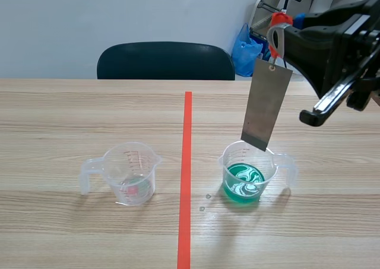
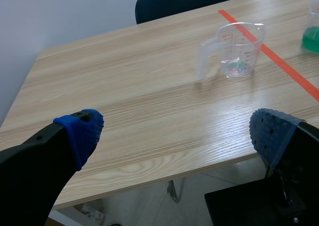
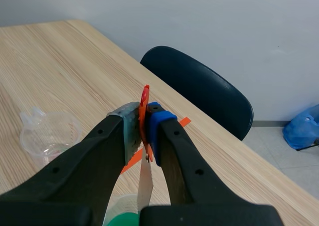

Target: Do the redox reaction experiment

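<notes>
A grey metal strip point(image 1: 267, 105) hangs by an orange-red tag point(image 1: 278, 19) from my right gripper point(image 1: 284, 34), which is shut on the tag. The strip's lower end is just above the rim of a clear beaker of green liquid point(image 1: 246, 174), right of the tape line. In the right wrist view the tag point(image 3: 144, 99) is pinched between the fingers of the right gripper point(image 3: 144, 123), and the strip point(image 3: 144, 183) drops toward the green beaker point(image 3: 124, 218). A second clear beaker point(image 1: 130, 173), nearly empty, stands left of the line. My left gripper point(image 2: 177, 131) is open above the table's near left edge, far from that beaker point(image 2: 239, 49).
A dark chair point(image 1: 166, 61) stands behind the table's far edge, and a blue bag point(image 1: 246, 49) lies on the floor beyond it. A few droplets point(image 1: 205, 202) lie on the wood beside the green beaker. The table's edge point(image 2: 149, 178) runs under my left gripper.
</notes>
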You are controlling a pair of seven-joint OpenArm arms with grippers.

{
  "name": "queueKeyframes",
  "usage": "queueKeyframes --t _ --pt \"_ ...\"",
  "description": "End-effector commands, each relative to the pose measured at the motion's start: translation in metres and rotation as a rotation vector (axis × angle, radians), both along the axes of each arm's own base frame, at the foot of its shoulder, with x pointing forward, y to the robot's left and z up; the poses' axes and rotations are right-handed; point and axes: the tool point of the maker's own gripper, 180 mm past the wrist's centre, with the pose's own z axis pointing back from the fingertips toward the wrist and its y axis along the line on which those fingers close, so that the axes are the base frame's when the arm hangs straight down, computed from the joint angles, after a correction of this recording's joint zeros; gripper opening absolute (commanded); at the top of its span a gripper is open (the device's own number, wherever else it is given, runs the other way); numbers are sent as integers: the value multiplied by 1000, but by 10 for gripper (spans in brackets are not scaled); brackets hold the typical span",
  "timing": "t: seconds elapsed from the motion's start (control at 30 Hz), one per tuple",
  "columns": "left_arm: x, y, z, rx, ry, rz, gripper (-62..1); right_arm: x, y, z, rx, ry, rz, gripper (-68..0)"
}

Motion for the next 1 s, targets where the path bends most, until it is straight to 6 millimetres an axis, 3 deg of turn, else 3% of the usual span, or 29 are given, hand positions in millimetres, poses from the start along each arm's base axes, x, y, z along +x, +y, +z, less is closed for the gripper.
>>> queueKeyframes --t 0.0,0.97 --pt "3 1 6 6 -27 -1 14 -2 2 10 15 -27 10 -669" --pt "2 1 6 5 -27 -1 14 -3 1 7 11 -14 7 -669"
